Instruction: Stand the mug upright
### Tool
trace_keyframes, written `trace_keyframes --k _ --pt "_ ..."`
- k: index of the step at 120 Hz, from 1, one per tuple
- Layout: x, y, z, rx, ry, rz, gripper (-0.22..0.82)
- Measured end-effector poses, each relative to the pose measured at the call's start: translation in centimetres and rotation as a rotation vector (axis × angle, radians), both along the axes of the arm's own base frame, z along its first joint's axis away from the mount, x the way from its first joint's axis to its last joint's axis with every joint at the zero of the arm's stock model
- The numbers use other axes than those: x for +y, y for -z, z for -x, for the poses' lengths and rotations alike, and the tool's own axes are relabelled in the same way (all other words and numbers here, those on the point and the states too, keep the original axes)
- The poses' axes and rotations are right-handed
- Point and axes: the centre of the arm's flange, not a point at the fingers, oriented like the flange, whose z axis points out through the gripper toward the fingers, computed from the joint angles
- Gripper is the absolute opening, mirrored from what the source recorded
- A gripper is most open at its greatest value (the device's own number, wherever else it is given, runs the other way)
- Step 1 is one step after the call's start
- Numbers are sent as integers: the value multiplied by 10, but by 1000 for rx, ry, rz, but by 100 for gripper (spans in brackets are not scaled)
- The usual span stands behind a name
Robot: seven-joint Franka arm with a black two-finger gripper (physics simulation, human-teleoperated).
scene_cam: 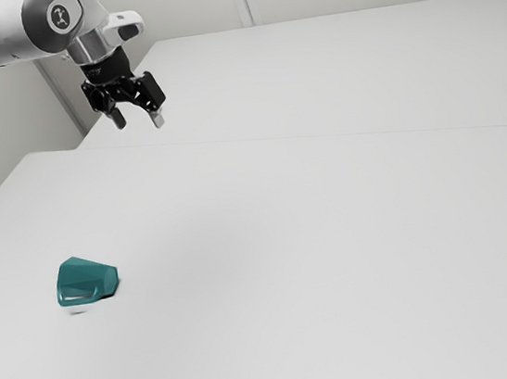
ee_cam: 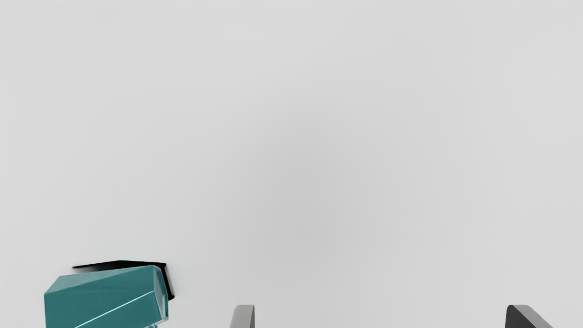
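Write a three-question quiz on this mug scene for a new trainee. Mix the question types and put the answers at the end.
1. True or false: the teal mug is standing upright on the white table.

2. Which describes the gripper?
a) Shut on the teal mug
b) Open, with nothing held between its fingers
c) Shut, with its fingertips together

3. Fill in the blank: in the exterior view, the teal mug is nearer to that view's ______ edge than to the opposite side edge.

Key: 1. False, it lies on its side; 2. b; 3. left
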Motion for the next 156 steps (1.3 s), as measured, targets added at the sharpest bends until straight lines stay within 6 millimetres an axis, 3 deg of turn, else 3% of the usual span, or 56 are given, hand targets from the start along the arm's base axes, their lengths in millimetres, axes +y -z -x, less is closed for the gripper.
trace_keyframes --k 29,43,64,75,102,140,156 --pt "0 -1 -1 -9 14 -1 60" --pt "7 -4 10 4 0 6 60" --pt "104 7 45 63 -174 157 60" --pt "139 17 56 90 -215 225 60" --pt "241 62 97 148 -307 387 60" --pt "331 148 131 155 -325 577 60" --pt "356 191 139 171 -318 624 60"
